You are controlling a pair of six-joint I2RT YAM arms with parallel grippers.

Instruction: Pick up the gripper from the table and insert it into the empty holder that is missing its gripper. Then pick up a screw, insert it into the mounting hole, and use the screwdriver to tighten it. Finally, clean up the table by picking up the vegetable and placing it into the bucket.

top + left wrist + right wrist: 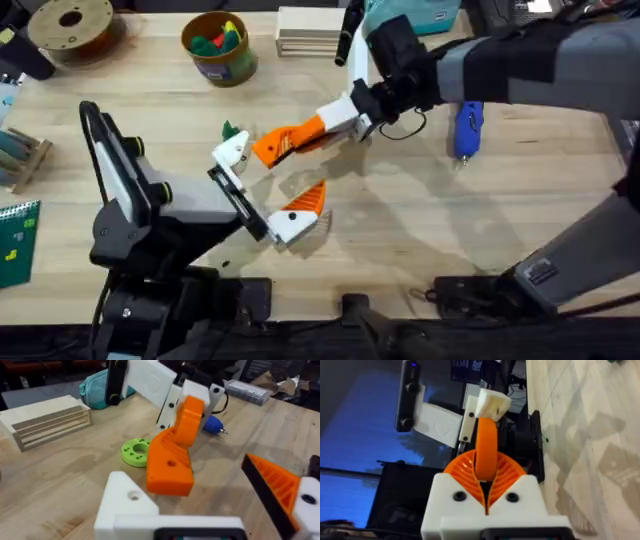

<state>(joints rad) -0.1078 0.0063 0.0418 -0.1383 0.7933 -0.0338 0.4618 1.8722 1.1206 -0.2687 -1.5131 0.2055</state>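
Overhead, the ribbed orange gripper (pixel 285 143) is pinched by the right gripper (pixel 335 128) beside the white holder (pixel 233 152) (left gripper (pixel 262 190) spread wide).

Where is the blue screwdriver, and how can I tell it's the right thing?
Start at the pale wooden table and look to its far right part, just on the near side of the big grey arm. The blue pen-shaped plastic screwdriver lies flat there with a thin metal tip. It is the table's one bright blue stick; the bright green round disc has a centre hole.
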